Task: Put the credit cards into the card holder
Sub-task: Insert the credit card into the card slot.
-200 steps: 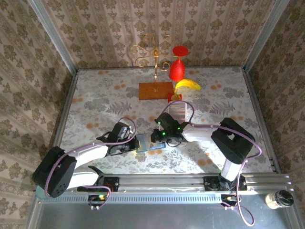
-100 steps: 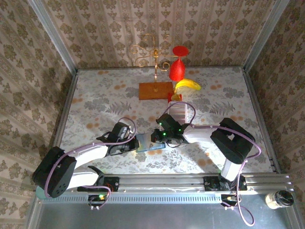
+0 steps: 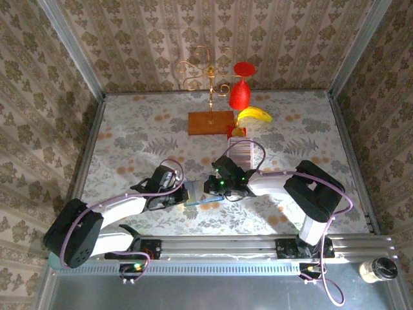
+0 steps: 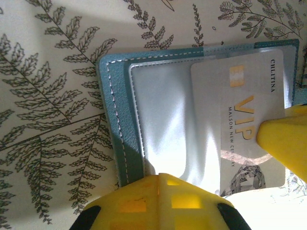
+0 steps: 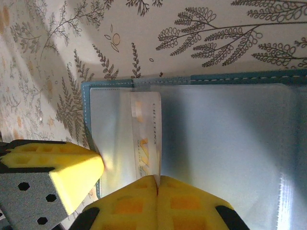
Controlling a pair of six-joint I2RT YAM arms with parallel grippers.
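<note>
My right end effector [image 5: 157, 181] pinches a VIP credit card [image 4: 244, 120], long axis along the fingers, over the open card holder [image 3: 202, 196], which lies left-right on the counter [image 3: 129, 142]. Left end effector [image 4: 160, 187] sits at its edge, can't tell its grip.

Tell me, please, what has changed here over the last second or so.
Very little. The right arm's elbow has crept slightly leftward in the overhead view; nothing was grabbed or released. The right gripper still pinches the card over the open wallet, the left gripper stays at the wallet's edge, and the row of cards and the banana have not moved.
</note>
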